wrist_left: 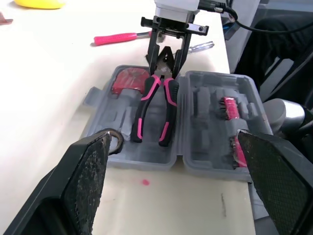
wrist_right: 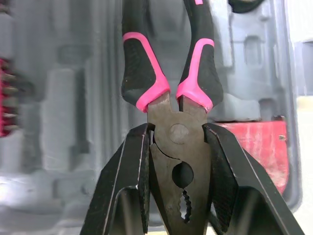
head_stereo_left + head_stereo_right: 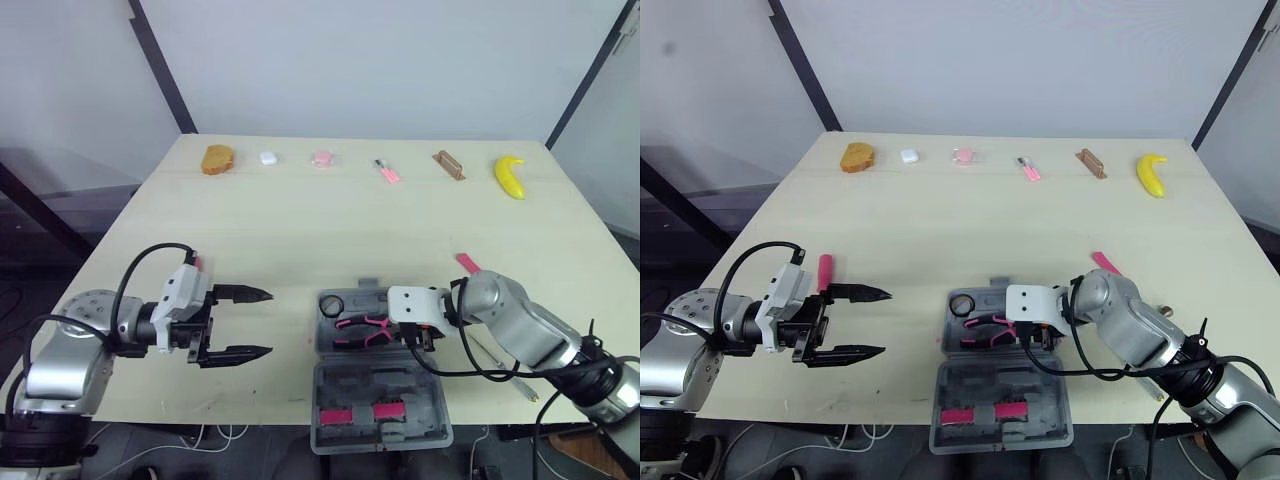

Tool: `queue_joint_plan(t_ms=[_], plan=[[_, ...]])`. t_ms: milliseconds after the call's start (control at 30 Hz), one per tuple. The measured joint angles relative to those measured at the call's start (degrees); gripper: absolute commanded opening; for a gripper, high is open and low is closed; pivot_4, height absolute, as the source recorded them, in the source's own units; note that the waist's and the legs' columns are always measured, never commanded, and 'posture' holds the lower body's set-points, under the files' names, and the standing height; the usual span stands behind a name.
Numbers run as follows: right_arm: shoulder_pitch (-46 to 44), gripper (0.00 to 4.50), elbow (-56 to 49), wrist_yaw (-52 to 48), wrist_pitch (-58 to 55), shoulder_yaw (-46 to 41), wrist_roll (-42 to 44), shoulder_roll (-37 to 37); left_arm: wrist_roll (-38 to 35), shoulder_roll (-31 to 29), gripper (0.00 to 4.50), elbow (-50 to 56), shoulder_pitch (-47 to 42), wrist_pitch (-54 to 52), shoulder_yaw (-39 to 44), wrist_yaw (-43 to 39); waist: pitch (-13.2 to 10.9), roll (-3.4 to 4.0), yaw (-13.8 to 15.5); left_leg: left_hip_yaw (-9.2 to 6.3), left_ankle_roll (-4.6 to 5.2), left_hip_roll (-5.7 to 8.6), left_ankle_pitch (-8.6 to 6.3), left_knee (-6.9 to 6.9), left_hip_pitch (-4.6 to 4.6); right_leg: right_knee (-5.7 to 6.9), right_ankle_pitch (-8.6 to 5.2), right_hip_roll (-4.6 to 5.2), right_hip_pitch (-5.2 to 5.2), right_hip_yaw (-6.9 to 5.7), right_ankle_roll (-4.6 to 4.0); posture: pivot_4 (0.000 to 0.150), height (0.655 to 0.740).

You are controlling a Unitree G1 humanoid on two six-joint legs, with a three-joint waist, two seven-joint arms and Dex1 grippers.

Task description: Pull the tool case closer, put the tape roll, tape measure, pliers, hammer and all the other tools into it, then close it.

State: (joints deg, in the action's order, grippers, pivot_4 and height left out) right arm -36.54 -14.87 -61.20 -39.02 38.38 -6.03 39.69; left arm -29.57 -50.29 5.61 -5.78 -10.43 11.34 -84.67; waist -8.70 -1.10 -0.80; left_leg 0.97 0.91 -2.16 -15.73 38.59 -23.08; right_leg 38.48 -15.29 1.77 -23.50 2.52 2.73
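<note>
pliers [image 2: 179,147] in far half of tool case [image 3: 380,375] | right hand [image 1: 167,71] closed on their steel head | judged stiff, weighty, head slick; rubber handles grip surer | left hand [image 3: 258,322] spread wide, empty, left of case

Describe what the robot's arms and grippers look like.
The left arm and right arm are rounded silver-grey metal with black cables looping alongside. The left gripper and right gripper each have a white housing and two black, tapered fingers.
</note>
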Motion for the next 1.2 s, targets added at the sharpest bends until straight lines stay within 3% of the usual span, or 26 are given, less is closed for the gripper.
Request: queue_joint_plan(t_ms=[367, 833, 867, 900, 933, 1033, 1200], plan=[[-1.0, 1.13, 4.9, 0.3, 3.2, 1.6, -3.2, -5.7, -1.0, 0.0, 4.39, -0.3, 1.4, -0.2, 0.6, 0.1, 0.0, 0.01, -0.1, 0.03, 0.0, -0.01, 0.0, 0.0, 0.04, 0.06, 0.0, -0.02, -0.01, 0.02, -0.01, 0.15, 0.74], [-0.4, 1.13, 7.4, 0.1, 8.1, 1.5, -5.3, -6.6, -1.0, 0.3, 4.39, -0.9, 0.6, 1.0, -0.4, 0.1, 0.0, 0.01, -0.1, 0.04, 0.0, -0.01, 0.0, 0.0, 0.05, 0.07, 0.0, -0.03, 0.0, 0.02, -0.01, 0.15, 0.74], [-0.4, 2.07, 7.4, -0.3, 8.2, 1.4, -5.3, -6.6, -1.0, 0.3, 4.5, -1.2, 0.2, 1.1, -0.5, 0.1, 0.0, 0.01, -0.1, 0.05, 0.0, -0.01, 0.0, 0.0, 0.05, 0.08, 0.0, -0.03, -0.01, 0.02, -0.01, 0.15, 0.74], [-0.3, 2.33, 7.4, -0.8, 8.4, 1.4, -5.3, -6.5, -1.0, 0.3, 4.5, -1.4, 0.1, 1.2, -0.6, 0.1, 0.0, 0.01, -0.1, 0.04, 0.0, -0.01, 0.0, 0.0, 0.05, 0.07, 0.0, -0.03, 0.0, 0.02, -0.01, 0.15, 0.74], [-0.2, 2.99, 7.4, -1.0, 8.6, 1.2, -5.2, -6.4, -1.0, 0.3, 4.5, -1.5, 0.0, 1.2, -0.6, 0.1, 0.0, 0.01, -0.1, 0.05, 0.0, -0.01, 0.0, 0.0, 0.05, 0.07, 0.0, -0.02, 0.0, 0.03, -0.01, 0.15, 0.74], [-0.1, 4.42, 7.4, -0.7, 9.3, 0.7, -5.4, -6.5, -1.0, 0.4, 4.5, -1.8, -0.2, 1.2, -0.7, 0.1, 0.0, 0.01, -0.1, 0.06, 0.0, -0.01, 0.0, 0.0, 0.06, 0.07, 0.0, -0.02, 0.0, 0.03, -0.01, 0.15, 0.74], [1.4, 4.47, 7.1, -1.0, 9.3, -1.7, -4.7, -6.4, -1.0, 0.4, 4.5, -1.8, -0.2, 1.2, -0.7, 0.2, 0.0, 0.01, 0.0, 0.07, 0.0, -0.01, 0.0, 0.0, 0.06, 0.07, 0.0, -0.02, 0.0, 0.03, -0.01, 0.15, 0.74]])
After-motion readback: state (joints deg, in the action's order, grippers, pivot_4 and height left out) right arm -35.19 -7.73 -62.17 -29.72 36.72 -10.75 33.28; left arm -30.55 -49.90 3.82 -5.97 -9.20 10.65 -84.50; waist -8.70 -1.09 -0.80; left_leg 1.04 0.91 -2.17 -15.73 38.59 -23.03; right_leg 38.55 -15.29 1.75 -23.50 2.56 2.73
